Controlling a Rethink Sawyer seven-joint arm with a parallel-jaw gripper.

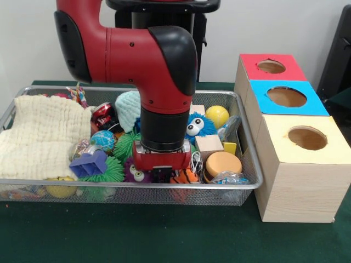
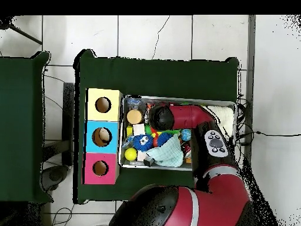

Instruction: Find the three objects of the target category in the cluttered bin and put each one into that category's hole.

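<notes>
Wire bin [image 1: 249, 183] on green worktop [image 1: 164, 235] full of toys, cream cloth [image 1: 41, 137] at one end, fuzzy blue ball [image 1: 198, 126], yellow ball [image 1: 217, 115], wooden blocks [image 1: 208, 146], hand [image 1: 162, 174] low among the toys, cannot tell if clenched, three boxes beside the bin with round holes up, red [image 1: 271, 66], blue [image 1: 286, 97], yellow [image 1: 307, 138].

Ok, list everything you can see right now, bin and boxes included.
wire bin: one, silver mesh, on the green table
cloth: one, cream, draped over one end of the bin
yellow ball: one, far side of the bin
fuzzy blue toy: one, googly eyes, beside the yellow ball
wooden cubes: two, pale, one mid bin, one far side
round orange lid: one, near corner by the boxes
purple block: one, on a green spiky ball
boxes: three, each with a round hole, red-topped, blue-topped, yellow-topped
arm: one, red and black, reaching down into the bin; tool low among the toys
</notes>
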